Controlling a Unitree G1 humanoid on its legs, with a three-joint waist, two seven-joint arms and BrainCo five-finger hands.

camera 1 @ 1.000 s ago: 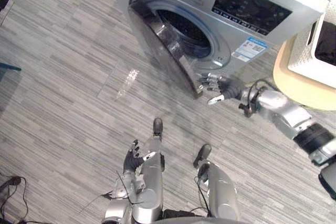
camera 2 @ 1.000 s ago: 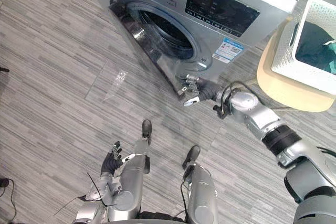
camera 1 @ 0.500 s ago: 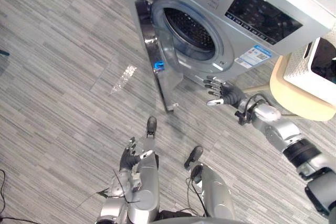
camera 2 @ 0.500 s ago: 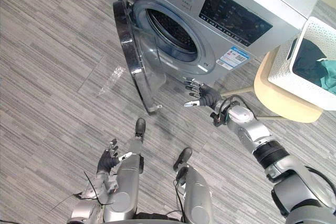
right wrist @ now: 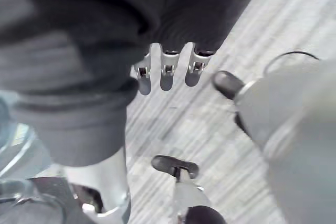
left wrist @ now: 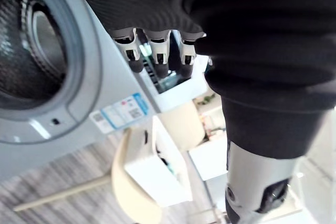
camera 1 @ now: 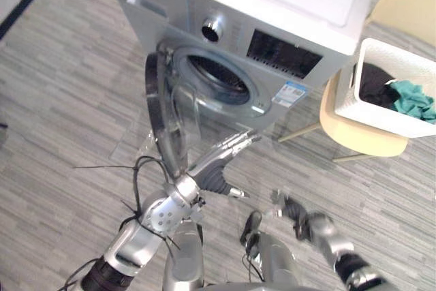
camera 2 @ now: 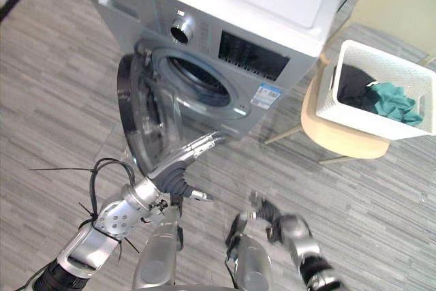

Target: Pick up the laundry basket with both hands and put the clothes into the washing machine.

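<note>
Count: 1 washing machine (camera 1: 272, 5), 1 laundry basket (camera 1: 381, 117), 1 chair (camera 1: 354, 134), 2 hands. The machine's door (camera 1: 160, 110) is swung wide open, with the drum exposed.

The basket is white with perforated walls. It sits on the beige chair, right of the machine and well apart from both hands. Inside are 2 cloth colours: a dark piece (camera 1: 375, 86) and a teal piece (camera 1: 412, 100).

The left hand (camera 1: 223, 160) is raised just beside the door's lower edge, fingers straight, holding nothing; contact with the door is unclear. The right hand (camera 1: 289, 206) is low over the floor, fingers extended, empty.
</note>
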